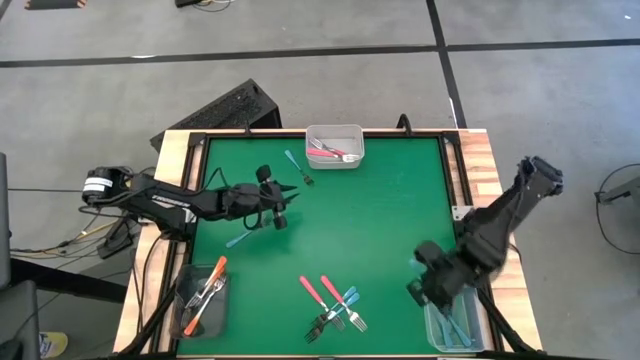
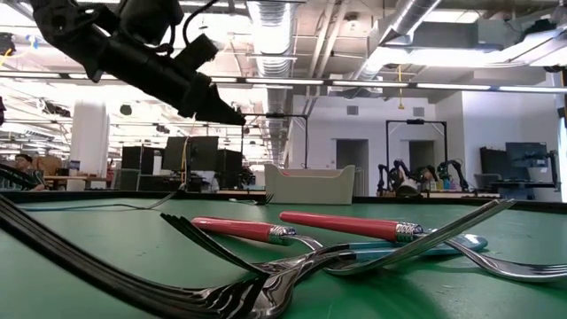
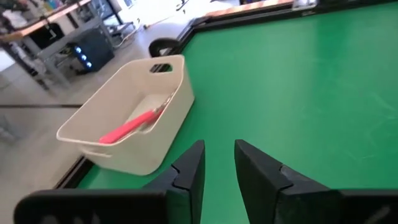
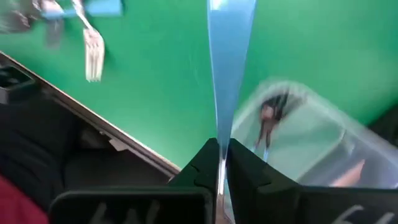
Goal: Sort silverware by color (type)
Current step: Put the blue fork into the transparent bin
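right fingers (image 4: 222, 163): pinching blue fork (image 4: 229, 62) | left fingers (image 3: 217, 165): slightly spread, empty

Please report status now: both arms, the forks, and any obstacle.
Left gripper open, empty, above the mat beside a blue fork. Right gripper shut on blue fork over the blue tub. Four forks unsorted at front. No obstacle seen.

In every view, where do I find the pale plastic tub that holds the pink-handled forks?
High view: pale plastic tub at the table's far edge, centre.
Low view: far back, middle, behind the near forks.
Left wrist view: left of centre, pink-handled fork inside.
Right wrist view: not in it; the right gripper holds a blue-handled fork.
Shared landmark: the green table mat.
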